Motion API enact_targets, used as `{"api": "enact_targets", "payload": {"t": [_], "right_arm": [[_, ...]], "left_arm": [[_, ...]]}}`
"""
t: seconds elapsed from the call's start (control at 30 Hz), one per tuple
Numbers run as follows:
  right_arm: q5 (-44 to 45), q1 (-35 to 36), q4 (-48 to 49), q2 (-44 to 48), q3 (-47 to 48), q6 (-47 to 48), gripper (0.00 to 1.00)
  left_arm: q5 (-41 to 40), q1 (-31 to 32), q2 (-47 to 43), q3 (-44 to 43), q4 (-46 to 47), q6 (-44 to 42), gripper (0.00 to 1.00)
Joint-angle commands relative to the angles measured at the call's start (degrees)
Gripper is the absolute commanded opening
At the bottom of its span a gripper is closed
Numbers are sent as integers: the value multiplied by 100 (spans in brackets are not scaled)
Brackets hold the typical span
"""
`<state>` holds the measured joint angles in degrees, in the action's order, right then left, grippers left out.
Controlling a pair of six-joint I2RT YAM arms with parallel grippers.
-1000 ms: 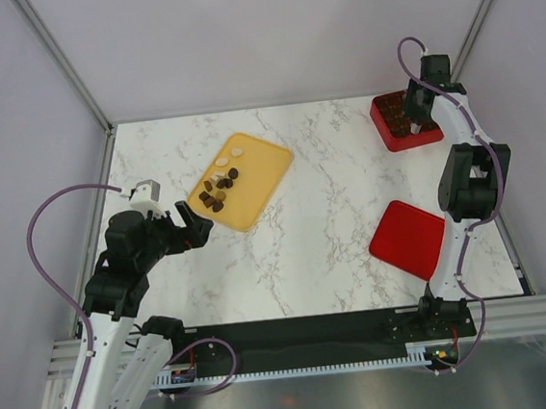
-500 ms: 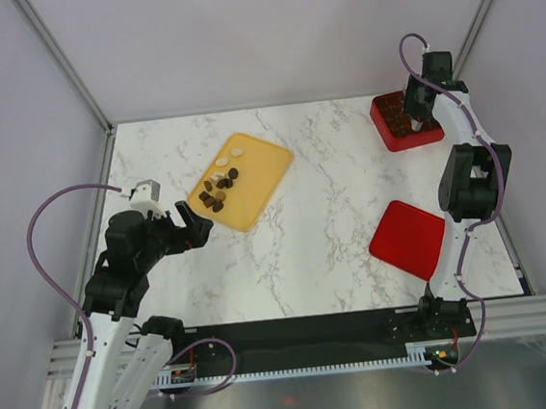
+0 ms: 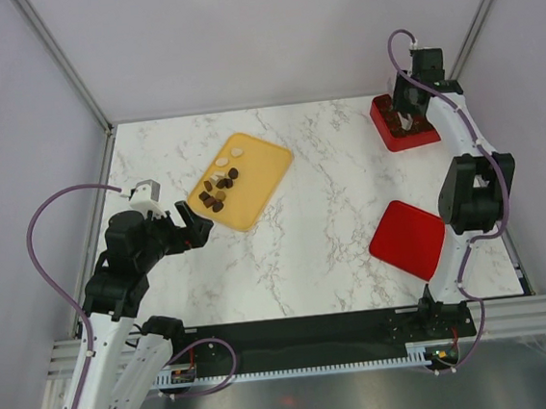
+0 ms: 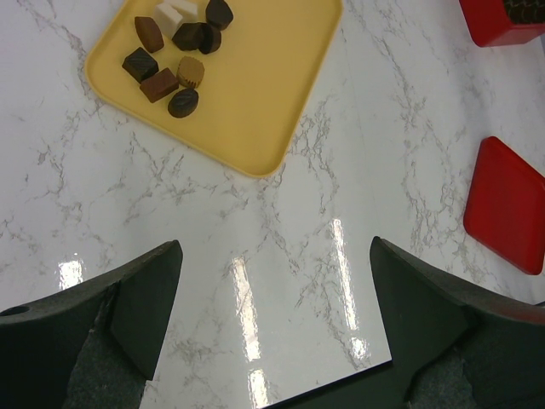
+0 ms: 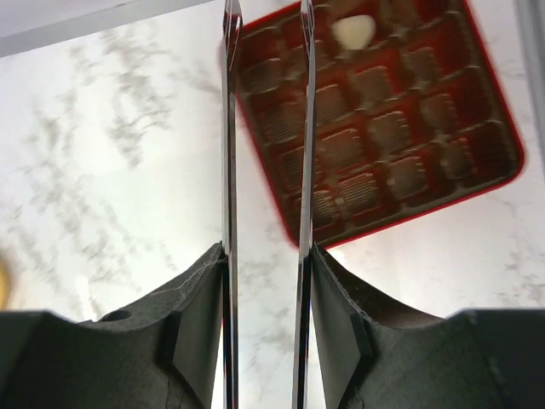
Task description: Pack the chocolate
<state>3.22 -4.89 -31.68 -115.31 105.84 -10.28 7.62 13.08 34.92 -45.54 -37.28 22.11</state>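
Note:
The chocolate (image 3: 220,192) lies on a yellow tray (image 3: 255,172): several dark brown pieces in a cluster, with two cream-white ones (image 3: 230,156) farther back. In the left wrist view the same pieces (image 4: 174,60) sit at the tray's (image 4: 264,94) upper left. My left gripper (image 3: 194,228) (image 4: 272,290) hovers wide open over bare marble just short of the tray's near corner. My right gripper (image 3: 403,117) (image 5: 266,25) hangs over the left edge of the red gridded box (image 3: 428,135) (image 5: 383,128). Its thin blades stand apart with nothing between them. One white piece (image 5: 353,31) rests in a far compartment.
A flat red lid (image 3: 409,240) (image 4: 507,204) lies on the marble at the right, nearer the arm bases. Aluminium frame posts and grey walls close in the table on the left, back and right. The black base rail runs along the near edge.
The right wrist has risen a little and shifted slightly left over the red box. The left arm has not moved.

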Motion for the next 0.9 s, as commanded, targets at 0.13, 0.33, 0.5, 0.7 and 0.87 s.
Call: {"api": "enact_targets", "payload": {"t": [0.13,0.33,0.5,0.7,0.87], "right_arm": [[-173,1419,504,1036,-870,158,49],[-629,2342,1136,1528,-1731,255,50],[-832,3079,1542,1450,-2059,483,50],[-945,3502,1884,1072,-2032,975,53],[-1070,3705,2087,642,-1813,1187,55]], "left_arm": [[-59,-34,-46,28,168,-75,100],[-50,-34,-46,28,177,-75,100],[-59,-34,-46,28,177,-75,100],[-67,-34,-73,36,177,-75,100],[-76,-34,-73,27,177,-75,100]]}}
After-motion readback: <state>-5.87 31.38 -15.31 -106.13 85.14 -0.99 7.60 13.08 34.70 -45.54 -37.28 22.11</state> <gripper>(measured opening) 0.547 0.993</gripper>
